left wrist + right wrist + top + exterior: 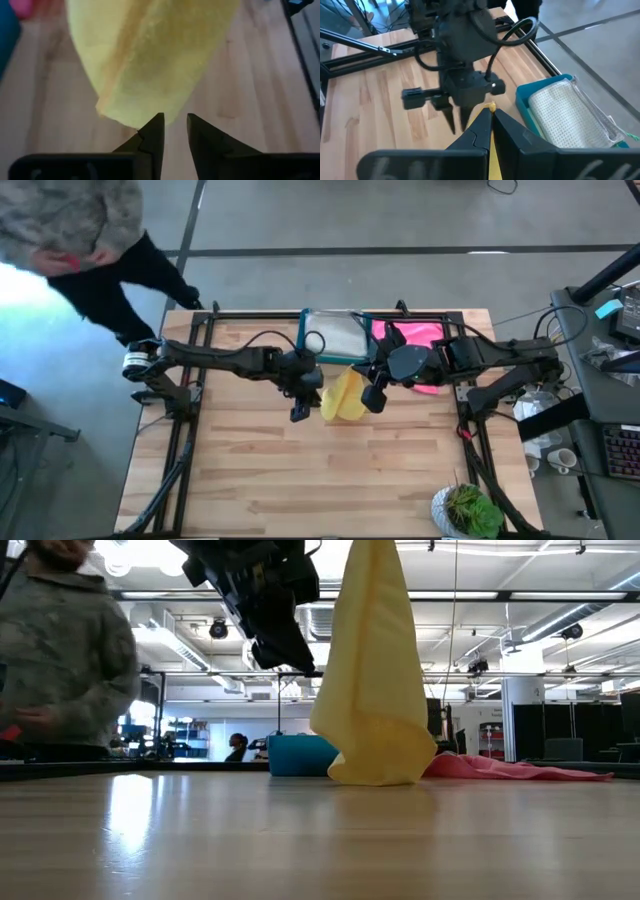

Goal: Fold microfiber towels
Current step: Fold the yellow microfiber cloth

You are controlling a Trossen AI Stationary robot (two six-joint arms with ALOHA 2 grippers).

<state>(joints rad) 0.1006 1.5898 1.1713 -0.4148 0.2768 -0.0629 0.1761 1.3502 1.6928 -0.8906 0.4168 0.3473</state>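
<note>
Right gripper point(491, 120) jaws pinched tight on the top corner of the yellow towel point(375, 670), which hangs below them, its lower edge on the table point(300, 470). Left gripper point(175, 131) jaws slightly parted, empty, just short of the hanging cloth.

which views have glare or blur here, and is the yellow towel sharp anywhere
High view: bright washed-out patch on the floor at far left, near the person. Low view: ceiling lights glare, a pale sheen lies on the table, and the yellow towel is fairly crisp. Left wrist view: the towel is soft and out of focus just beyond the left gripper. Right wrist view: the left gripper and arm are blurred.
</note>
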